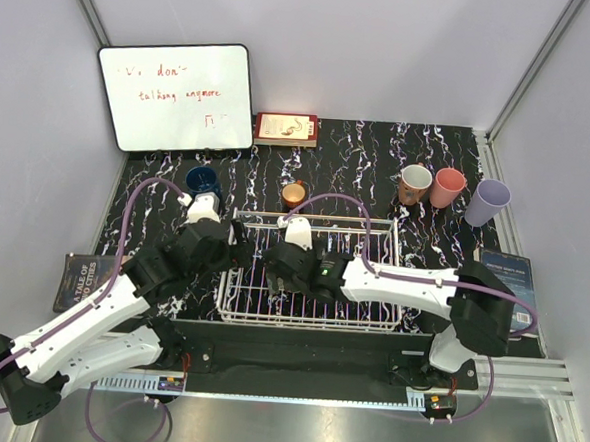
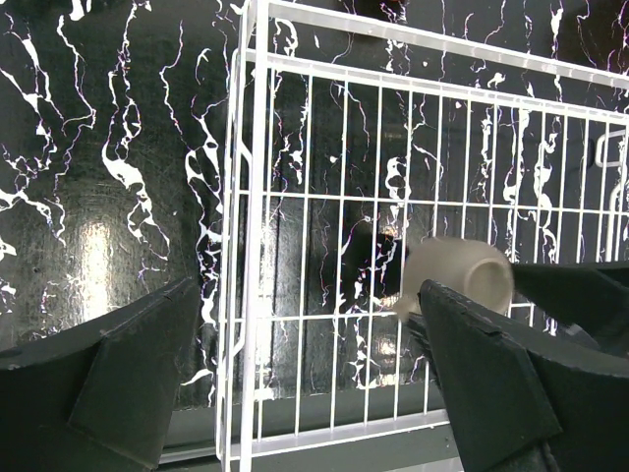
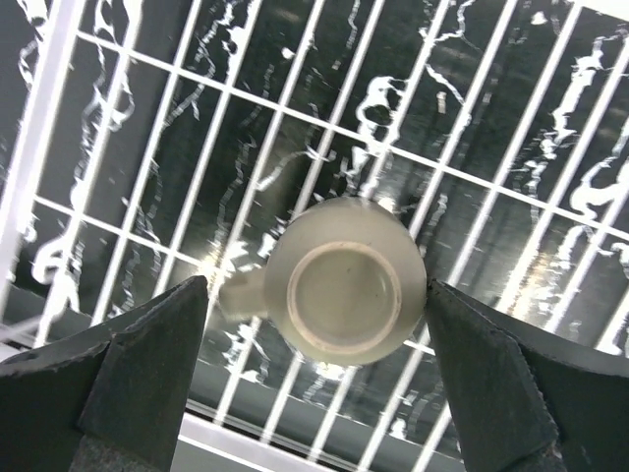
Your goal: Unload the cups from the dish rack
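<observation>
The white wire dish rack (image 1: 367, 224) sits mid-table. A beige mug (image 3: 346, 285) stands upside down inside it, handle to the left in the right wrist view; it also shows in the left wrist view (image 2: 459, 274). My right gripper (image 1: 277, 270) (image 3: 316, 285) is open, low over the rack, with one finger on each side of the mug. My left gripper (image 1: 241, 246) (image 2: 307, 295) is open and empty above the rack's left rim (image 2: 257, 197). Outside the rack stand a dark blue mug (image 1: 203, 181), an orange cup (image 1: 294, 193), a brown mug (image 1: 414, 183), a salmon-pink cup (image 1: 446, 187) and a lavender tumbler (image 1: 488, 202).
A whiteboard (image 1: 174, 95) leans at the back left, and a red-edged book (image 1: 287, 128) lies beside it. One book (image 1: 83, 280) lies at the table's left edge and another (image 1: 507, 279) at the right. The table top is black marble.
</observation>
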Available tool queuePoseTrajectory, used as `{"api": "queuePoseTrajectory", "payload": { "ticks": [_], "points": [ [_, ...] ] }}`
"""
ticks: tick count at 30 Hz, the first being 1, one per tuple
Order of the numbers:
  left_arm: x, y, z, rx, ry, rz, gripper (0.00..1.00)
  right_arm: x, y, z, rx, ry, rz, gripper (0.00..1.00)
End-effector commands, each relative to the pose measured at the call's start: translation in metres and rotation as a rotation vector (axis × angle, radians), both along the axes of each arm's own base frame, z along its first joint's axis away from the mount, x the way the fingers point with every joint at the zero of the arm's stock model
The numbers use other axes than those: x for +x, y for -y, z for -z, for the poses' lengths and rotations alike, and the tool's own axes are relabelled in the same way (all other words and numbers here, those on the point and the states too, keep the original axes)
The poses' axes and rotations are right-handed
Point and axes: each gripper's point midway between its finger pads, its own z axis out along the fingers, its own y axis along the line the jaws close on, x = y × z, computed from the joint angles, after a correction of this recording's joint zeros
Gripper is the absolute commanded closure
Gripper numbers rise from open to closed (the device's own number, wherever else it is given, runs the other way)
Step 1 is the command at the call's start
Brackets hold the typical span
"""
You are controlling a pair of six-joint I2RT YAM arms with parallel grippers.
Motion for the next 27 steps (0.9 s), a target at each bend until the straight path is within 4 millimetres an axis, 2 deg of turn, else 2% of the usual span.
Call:
{"api": "queuePoseTrajectory", "payload": {
  "ticks": [1,6,9,12,16,19,20,23,26,27],
  "points": [
    [0.004,0.008,-0.009,-0.057,0.034,0.001,0.02,0.012,-0.016,-0.008,0.040,0.005,0.086,0.03],
    [0.002,0.007,-0.004,-0.056,0.027,-0.002,0.02,0.013,-0.004,0.003,-0.010,0.013,0.100,0.02],
    [0.003,0.009,0.000,-0.053,0.014,-0.001,0.02,0.012,-0.006,0.005,-0.020,0.006,0.083,0.01],
    [0.004,0.011,0.000,-0.054,0.012,0.001,0.02,0.013,-0.006,0.000,-0.011,0.017,0.085,0.00],
    [0.004,0.011,-0.003,-0.053,0.018,0.004,0.02,0.012,-0.005,-0.002,-0.016,0.019,0.067,0.06],
    [0.004,0.011,-0.001,-0.051,0.014,0.004,0.02,0.006,0.000,0.006,-0.029,-0.007,0.061,0.20],
    [0.004,0.011,-0.001,-0.051,0.012,0.003,0.02,0.003,0.002,0.011,-0.030,-0.022,0.065,0.31],
    [0.003,0.010,0.001,-0.048,0.010,0.004,0.02,-0.001,0.006,0.017,-0.033,-0.041,0.071,0.47],
    [0.003,0.011,0.000,-0.051,0.010,0.006,0.02,-0.003,0.010,0.017,-0.028,-0.045,0.078,0.67],
    [0.003,0.011,0.000,-0.052,0.011,0.007,0.02,-0.003,0.011,0.017,-0.032,-0.045,0.078,0.78]
  ]
}}
